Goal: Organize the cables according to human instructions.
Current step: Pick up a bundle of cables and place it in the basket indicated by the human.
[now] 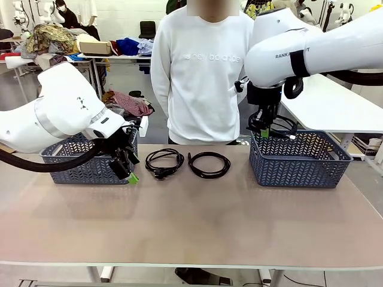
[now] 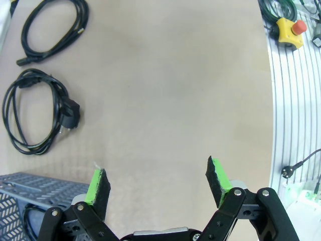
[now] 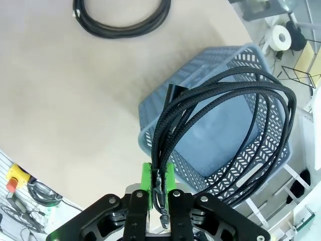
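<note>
While the right end effector (image 3: 158, 173) clamps tight on a coiled cable (image 3: 235, 95) over the basket (image 3: 215, 55) beneath it, the left end effector (image 2: 158, 183) gapes empty, two cables (image 2: 35, 110) ahead of its tips on the counter (image 2: 175, 90); the dangling loops could snag the basket rim on release.

Bright, even indoor light; soft faint shadows; wrist views bowed at edges

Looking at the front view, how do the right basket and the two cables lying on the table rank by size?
Largest: right basket.
Then left cable and right cable: both coils look about the same size, so I won't rank one above the other.
</note>
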You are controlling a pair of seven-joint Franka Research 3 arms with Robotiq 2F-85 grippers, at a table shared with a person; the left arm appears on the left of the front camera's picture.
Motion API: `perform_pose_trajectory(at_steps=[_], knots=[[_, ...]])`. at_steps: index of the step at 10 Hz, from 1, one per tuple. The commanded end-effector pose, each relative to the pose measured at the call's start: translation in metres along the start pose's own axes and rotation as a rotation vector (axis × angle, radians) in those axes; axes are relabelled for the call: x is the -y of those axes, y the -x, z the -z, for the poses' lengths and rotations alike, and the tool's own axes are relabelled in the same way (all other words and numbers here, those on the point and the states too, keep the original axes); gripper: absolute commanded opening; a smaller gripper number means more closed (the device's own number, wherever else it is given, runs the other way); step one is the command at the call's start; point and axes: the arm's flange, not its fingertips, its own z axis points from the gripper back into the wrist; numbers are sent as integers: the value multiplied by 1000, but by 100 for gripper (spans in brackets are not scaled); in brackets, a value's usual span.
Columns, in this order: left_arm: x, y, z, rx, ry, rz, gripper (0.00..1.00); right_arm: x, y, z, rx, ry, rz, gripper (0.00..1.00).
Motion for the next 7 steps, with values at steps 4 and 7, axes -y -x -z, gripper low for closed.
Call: perform_pose_trajectory(at_steps=[4,7], knots=[[0,1,-1,-1,0,-1,100,47,64,25,99,-39,-155,12],[0,1,-1,-1,0,-1,100,69,80,41,198,-70,-310,12]])
